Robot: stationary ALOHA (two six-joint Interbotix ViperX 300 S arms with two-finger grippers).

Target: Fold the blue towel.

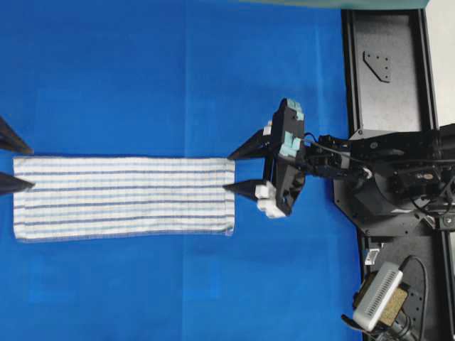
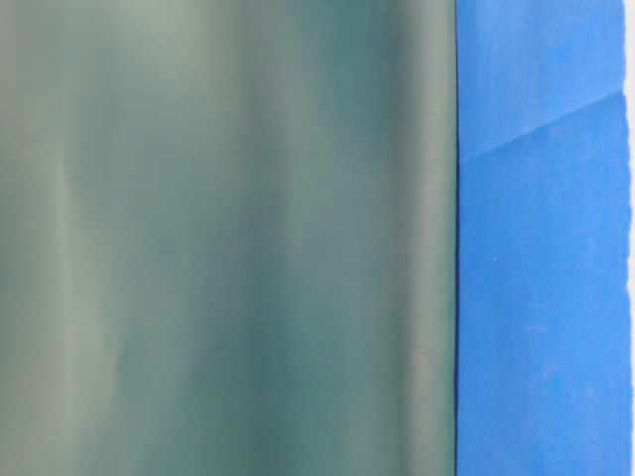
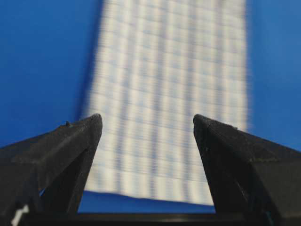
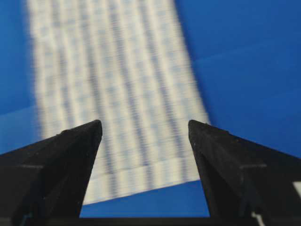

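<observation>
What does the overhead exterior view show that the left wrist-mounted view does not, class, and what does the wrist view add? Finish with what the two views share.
Only the overhead view shows the whole blue-striped white towel lying as a long strip, the right gripper open at its right end, and the black arm mount beside the table covering.

Only the left wrist view shows the left gripper close up, its jaws apart with nothing between them, above the towel's near short edge.

Both show the striped towel flat on the covering and the left gripper's fingers.
</observation>
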